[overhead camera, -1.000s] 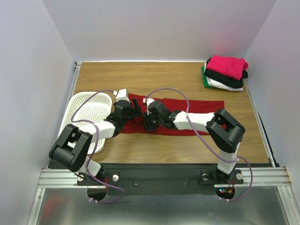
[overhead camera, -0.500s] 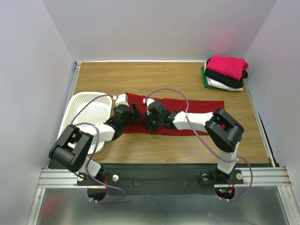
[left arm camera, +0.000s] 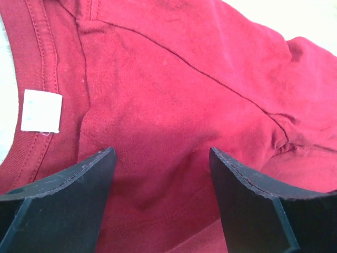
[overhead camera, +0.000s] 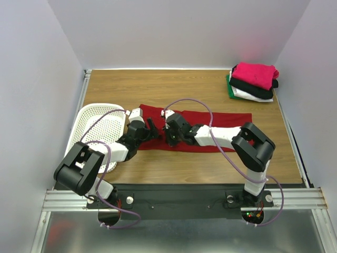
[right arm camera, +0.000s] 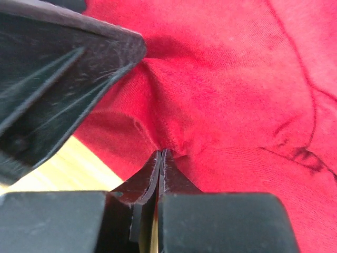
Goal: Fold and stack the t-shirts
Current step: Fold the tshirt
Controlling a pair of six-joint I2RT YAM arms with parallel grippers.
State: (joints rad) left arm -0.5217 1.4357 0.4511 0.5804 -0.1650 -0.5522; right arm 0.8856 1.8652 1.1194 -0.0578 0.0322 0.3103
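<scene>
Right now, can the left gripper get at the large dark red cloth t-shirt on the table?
Probably yes. The left gripper is open just above the dark red t-shirt, with only cloth between its fingers. The right gripper, shut on a fold nearby, does not seem to block it.

Spread t-shirt (overhead camera: 221, 124) lies left to right across the middle of the table (overhead camera: 184, 87). Basket (overhead camera: 100, 124) sits at the left edge, just beside the shirt's left end. 2 grippers meet on that end, left gripper (overhead camera: 152, 129) beside right gripper (overhead camera: 170, 138). Stack of 4 folded t-shirts (overhead camera: 253, 81) sits in the far right corner, well apart.
</scene>
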